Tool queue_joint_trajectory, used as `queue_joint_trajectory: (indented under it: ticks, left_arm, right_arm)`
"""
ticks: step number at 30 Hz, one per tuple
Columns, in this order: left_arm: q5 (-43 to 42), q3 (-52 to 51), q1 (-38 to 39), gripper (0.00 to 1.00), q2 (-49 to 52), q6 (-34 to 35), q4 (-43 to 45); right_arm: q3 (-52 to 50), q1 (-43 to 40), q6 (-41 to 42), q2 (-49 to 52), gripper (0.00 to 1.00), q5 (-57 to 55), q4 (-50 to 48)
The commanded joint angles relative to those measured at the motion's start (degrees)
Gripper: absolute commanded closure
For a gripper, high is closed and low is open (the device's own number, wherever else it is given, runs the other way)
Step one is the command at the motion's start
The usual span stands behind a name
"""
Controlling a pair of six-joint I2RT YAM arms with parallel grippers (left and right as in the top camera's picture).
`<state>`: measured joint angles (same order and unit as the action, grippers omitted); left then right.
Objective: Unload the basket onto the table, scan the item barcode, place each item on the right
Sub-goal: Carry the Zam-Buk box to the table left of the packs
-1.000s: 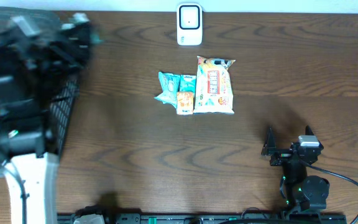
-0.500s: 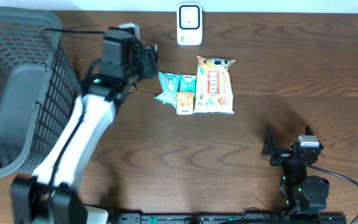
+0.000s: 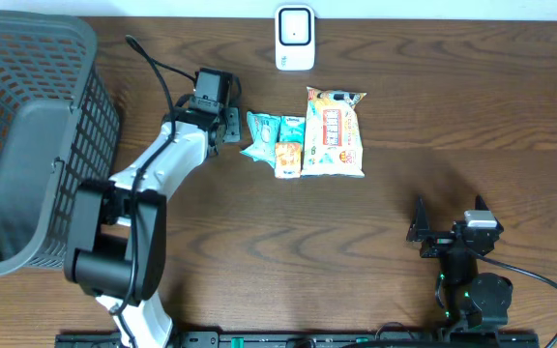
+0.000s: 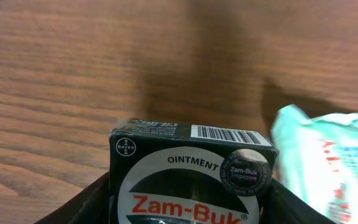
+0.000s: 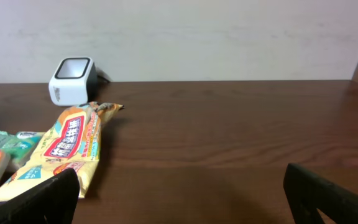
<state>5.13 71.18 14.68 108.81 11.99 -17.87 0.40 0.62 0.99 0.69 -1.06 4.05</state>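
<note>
My left claw (image 3: 222, 116), clamped on the small dark-green cardboard ointment box (image 4: 191, 165), just beside the teal soft packet (image 4: 328, 155). Light, stiff, probably crushable; best gripped by its side faces, keeping the top-edge barcode (image 4: 225, 134) exposed.

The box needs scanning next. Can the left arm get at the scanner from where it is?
Probably yes. The left arm holds the box in its fingers just left of the packets, and only bare table lies between it and the scanner.
</note>
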Motion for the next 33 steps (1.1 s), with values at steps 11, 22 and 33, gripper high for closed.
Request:
queue_joint_trajectory:
  ticks: [11, 22, 33]
  left_arm:
    - [1.33, 1.27, -0.07, 0.33, 1.68, 5.27, -0.83]
    - [1.31, 1.29, -0.07, 0.26, -4.85, 5.25, -2.27]
    - [1.38, 1.29, -0.13, 0.21, -22.69, 5.27, -2.6]
  right_arm:
    - [-0.09, -0.55, -0.42, -0.15, 0.01, 0.11, 0.22]
    - [-0.09, -0.55, -0.42, -0.15, 0.01, 0.11, 0.22]
    - [-0.09, -0.55, -0.42, -0.15, 0.01, 0.11, 0.22]
